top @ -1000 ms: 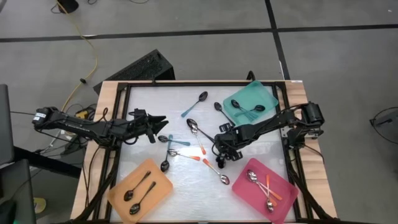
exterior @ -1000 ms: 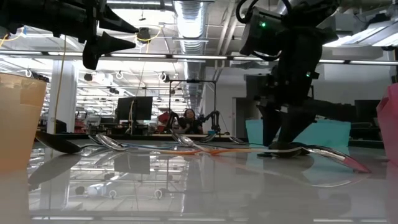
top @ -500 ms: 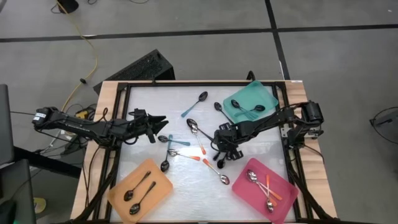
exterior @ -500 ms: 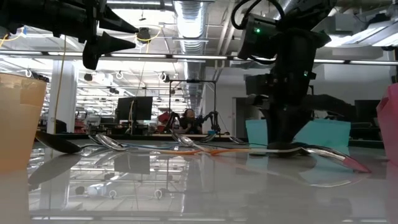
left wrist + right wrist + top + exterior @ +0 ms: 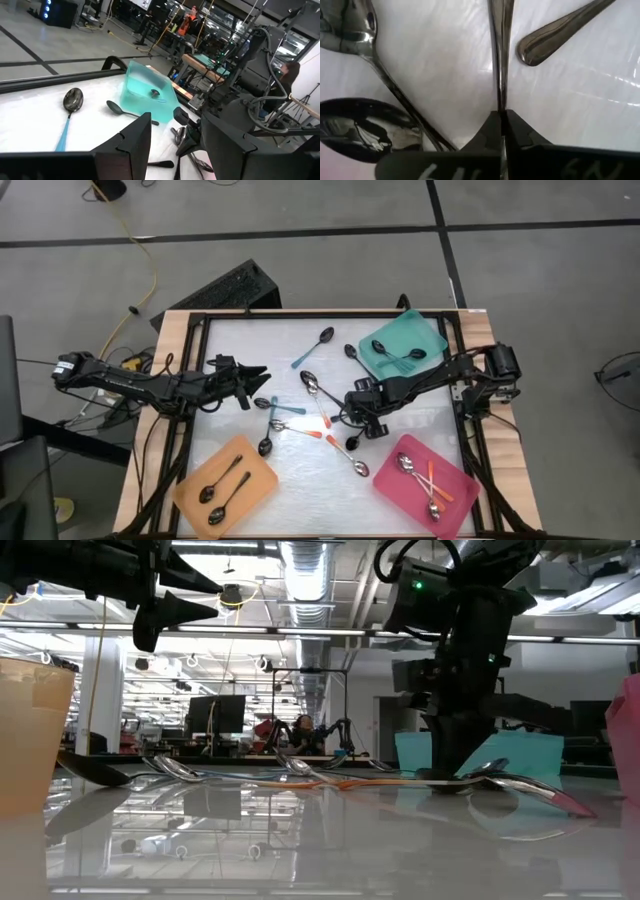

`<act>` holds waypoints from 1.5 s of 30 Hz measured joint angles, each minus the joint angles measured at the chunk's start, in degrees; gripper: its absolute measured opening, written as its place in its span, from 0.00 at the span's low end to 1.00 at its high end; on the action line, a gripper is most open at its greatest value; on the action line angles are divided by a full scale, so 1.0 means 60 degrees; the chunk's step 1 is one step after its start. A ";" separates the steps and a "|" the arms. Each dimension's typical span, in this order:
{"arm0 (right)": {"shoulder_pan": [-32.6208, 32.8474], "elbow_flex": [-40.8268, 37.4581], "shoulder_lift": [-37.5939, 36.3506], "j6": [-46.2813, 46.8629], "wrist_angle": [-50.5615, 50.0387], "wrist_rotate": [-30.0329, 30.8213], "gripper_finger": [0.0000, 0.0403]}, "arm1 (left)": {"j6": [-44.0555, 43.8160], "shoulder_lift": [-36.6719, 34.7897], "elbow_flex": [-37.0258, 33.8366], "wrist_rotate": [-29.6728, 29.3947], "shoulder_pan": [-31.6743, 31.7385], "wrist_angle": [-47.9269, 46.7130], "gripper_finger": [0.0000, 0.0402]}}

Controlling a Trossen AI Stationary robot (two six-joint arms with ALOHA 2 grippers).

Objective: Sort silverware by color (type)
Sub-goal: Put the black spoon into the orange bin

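Right hand (image 5: 358,423) down at the middle of the white surface (image 5: 240,340), closed on the thin handle of an all-silver spoon (image 5: 499,55); handle pinched between the two dark fingertips (image 5: 492,131) in the right wrist view, running straight away from them. Crowded on every side: another silver handle end (image 5: 555,35) just beside the gripped one, a silver spoon bowl (image 5: 367,129) and a second bowl (image 5: 347,22) with its stem crossing close by. More loose silverware near that hand: a silver spoon (image 5: 312,384), an orange-handled spoon (image 5: 325,418), another orange-handled one (image 5: 300,430), a third orange-handled spoon (image 5: 350,460) angled toward the pink tray (image 5: 455,480), a teal-handled spoon (image 5: 282,407) and a small dark-bowled spoon (image 5: 266,442). Farther back, a blue-handled spoon (image 5: 316,344) and a dark spoon (image 5: 352,352) beside the teal tray (image 5: 432,332). Already sorted: two teal-handled spoons (image 5: 400,356) in the teal tray, two silver spoons (image 5: 222,485) in the orange tray (image 5: 190,492), orange-handled and silver ones (image 5: 425,480) in the pink tray. Left hand (image 5: 258,374) hovering above the surface's left side, well apart from the cluster, fingers (image 5: 135,137) parted and empty.
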 joint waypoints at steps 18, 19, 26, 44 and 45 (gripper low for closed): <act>-0.0084 -0.0067 -0.1813 0.1572 0.1530 -0.0012 0.01 | -0.0007 0.0002 0.0000 0.0004 -0.0001 -0.0005 0.39; -0.0083 -0.0058 -0.1929 0.1583 0.1848 0.0060 0.01 | -0.0004 0.0002 0.0000 0.0004 -0.0001 0.0001 0.39; -0.0018 -0.0049 -0.2124 0.1553 0.5660 0.0127 0.01 | -0.0004 -0.0002 0.0000 0.0004 -0.0001 -0.0002 0.39; 0.0897 0.1551 0.0515 0.1123 1.2736 -0.1533 0.02 | -0.0017 -0.0002 0.0004 -0.0069 -0.0001 -0.0179 0.39; 0.0923 0.1832 0.0780 0.1127 1.2671 -0.1711 0.02 | -0.0093 0.0002 0.0004 -0.0064 -0.0001 -0.0231 0.39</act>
